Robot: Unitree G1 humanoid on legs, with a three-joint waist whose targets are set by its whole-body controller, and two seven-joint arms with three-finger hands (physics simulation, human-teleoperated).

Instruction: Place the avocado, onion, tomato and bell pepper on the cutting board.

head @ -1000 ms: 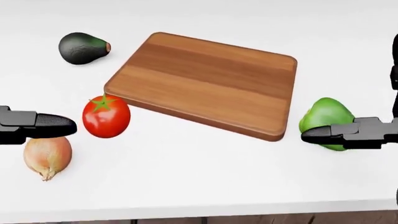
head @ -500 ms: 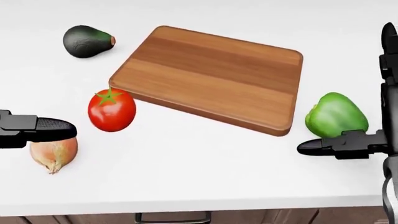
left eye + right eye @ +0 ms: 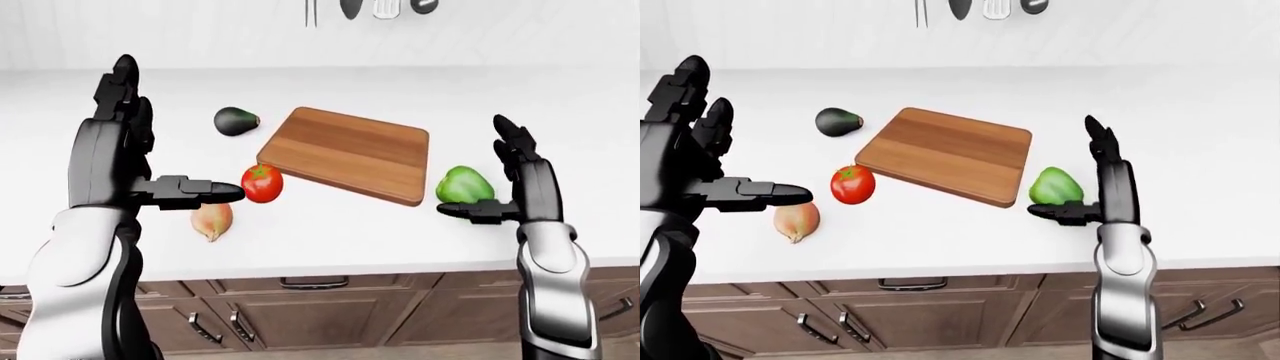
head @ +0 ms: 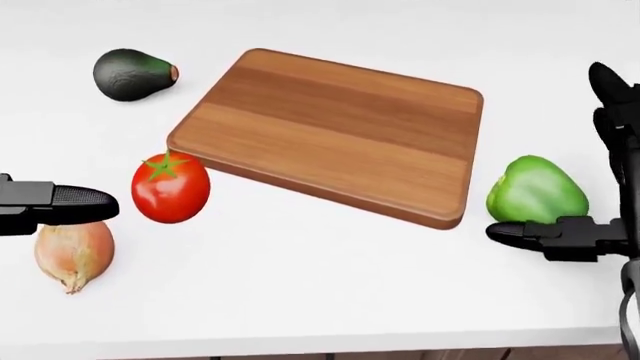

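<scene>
Cutting board (image 4: pixel 330 131) sits bare mid-counter, nothing on it yet. Right hand (image 3: pixel 505 180) is spread open beside the bell pepper (image 4: pixel 535 190), probably lining up a grab; left hand (image 3: pixel 150 161) open, empty, above onion (image 4: pixel 72 253) and tomato (image 4: pixel 170 187); avocado (image 4: pixel 132 74) off the board's upper left

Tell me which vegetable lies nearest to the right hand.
The pepper, green and alone to the right of the board in the head view, beside the right hand. The other three lie left of the board.
</scene>
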